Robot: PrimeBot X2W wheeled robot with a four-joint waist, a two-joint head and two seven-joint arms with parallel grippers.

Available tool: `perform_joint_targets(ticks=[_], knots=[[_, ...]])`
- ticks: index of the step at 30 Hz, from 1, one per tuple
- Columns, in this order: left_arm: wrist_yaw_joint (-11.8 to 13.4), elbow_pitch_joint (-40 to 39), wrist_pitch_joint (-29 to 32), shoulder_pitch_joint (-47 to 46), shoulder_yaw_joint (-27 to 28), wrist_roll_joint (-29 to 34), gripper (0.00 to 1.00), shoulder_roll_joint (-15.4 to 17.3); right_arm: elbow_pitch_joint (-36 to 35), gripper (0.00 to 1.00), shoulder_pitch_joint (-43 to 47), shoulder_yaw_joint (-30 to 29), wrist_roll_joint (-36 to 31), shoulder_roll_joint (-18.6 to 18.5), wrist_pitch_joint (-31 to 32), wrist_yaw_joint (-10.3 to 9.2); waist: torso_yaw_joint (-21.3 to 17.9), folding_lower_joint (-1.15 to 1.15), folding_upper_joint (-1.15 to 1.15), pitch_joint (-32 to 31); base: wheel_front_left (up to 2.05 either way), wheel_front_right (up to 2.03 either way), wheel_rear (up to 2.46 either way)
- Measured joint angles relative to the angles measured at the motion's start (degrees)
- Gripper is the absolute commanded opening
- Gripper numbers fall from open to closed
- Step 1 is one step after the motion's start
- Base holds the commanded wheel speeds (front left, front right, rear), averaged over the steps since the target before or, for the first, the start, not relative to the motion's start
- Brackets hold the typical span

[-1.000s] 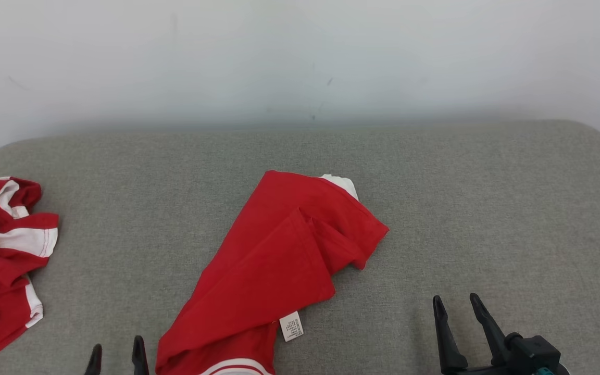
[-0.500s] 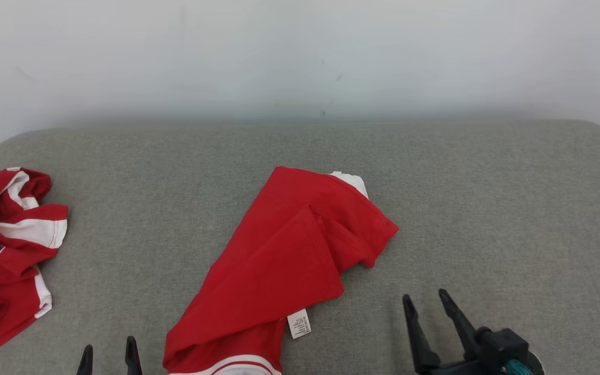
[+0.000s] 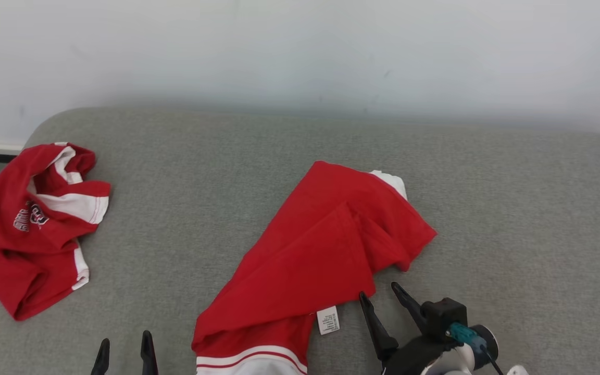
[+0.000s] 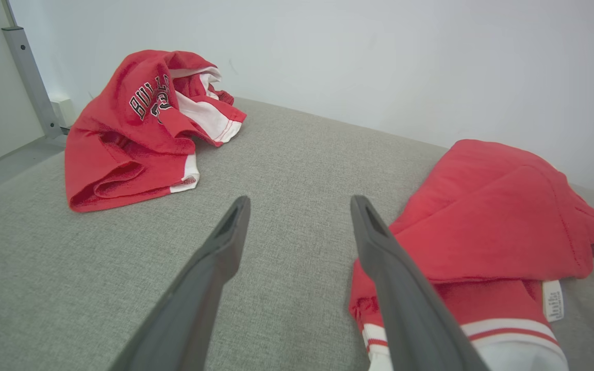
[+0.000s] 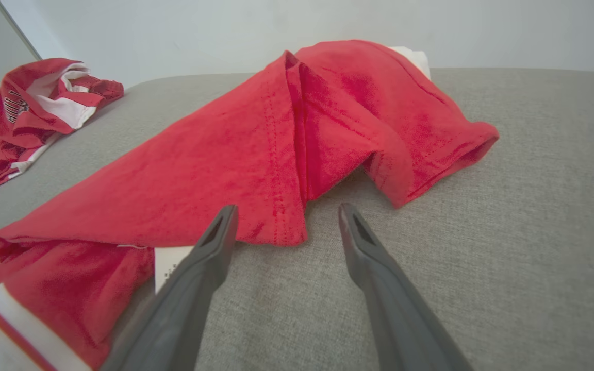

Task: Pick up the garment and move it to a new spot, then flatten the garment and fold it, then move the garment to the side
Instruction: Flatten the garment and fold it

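At the far left of the grey woven cushion [image 3: 513, 208], a second red shirt [image 3: 34, 234] is seen crumpled into a loose heap, with white panels and dark printed lettering showing among its folds. Just right of it, near the bottom edge, the left gripper [image 3: 125, 338] is held over bare upholstery. Its two tapered dark fingers are spread apart and nothing is gripped.

The garment [image 3: 321, 250] is laid at the middle of the cushion as a long slanting band of soft, matte red cloth. It is doubled over itself, so that a stitched hem runs along the upper layer. Red-and-white stripe trim [image 3: 250, 359] is seen at its near end, and a white panel [image 3: 391, 181] at the far corner. A small white label [image 3: 328, 320] hangs from its lower edge.

Just beside that label, the right gripper [image 3: 378, 290] is pointed at the hem, its jaws released and empty.
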Motion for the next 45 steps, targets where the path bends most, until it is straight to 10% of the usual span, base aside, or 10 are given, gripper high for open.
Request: perform_joint_targets(ticks=[10, 11, 12, 13, 24, 45], knots=[[0.44, 0.49, -0.08, -0.43, -1.60, -0.87, 1.00, -0.01, 11.82, 1.00, -6.32, 2.22, 1.47, -0.03, -0.01, 0.00, 4.15, 0.00, 0.00, 1.15, 0.00, 0.00, 0.00], [0.49, 0.51, -0.08, -0.43, -1.67, -0.92, 1.00, -0.01, 12.23, 0.70, -6.80, 2.46, 1.78, -0.03, 0.00, 0.00, 4.48, 0.00, 0.00, 1.21, 0.00, 0.00, 0.00], [0.56, 0.51, -0.08, -0.43, -1.68, -0.93, 1.00, -0.01, 12.24, 0.04, -7.28, 2.61, 2.11, -0.02, -0.01, 0.00, 4.74, 0.00, 0.00, 1.26, 0.00, 0.00, 0.00], [0.59, 0.51, -0.08, -0.42, -1.67, -1.00, 1.00, -0.01, 12.22, 0.00, -7.74, 2.64, 2.12, -0.01, -0.01, 0.00, 4.94, 0.00, 0.00, 1.29, 0.00, 0.00, 0.00], [1.04, 0.67, -0.08, 0.96, -1.52, -1.37, 1.00, -0.02, 5.42, 0.00, -7.23, -2.21, -1.00, -0.97, -0.01, 0.00, 3.30, 0.00, 0.00, -0.53, 0.00, 0.00, 0.00], [1.91, 1.29, -0.09, 2.59, -4.50, -3.31, 1.00, -0.02, -16.33, 0.00, 5.86, -21.23, -1.46, -13.73, 2.27, 0.00, -6.07, 0.00, 0.00, -3.38, 0.00, 0.00, 0.00]])
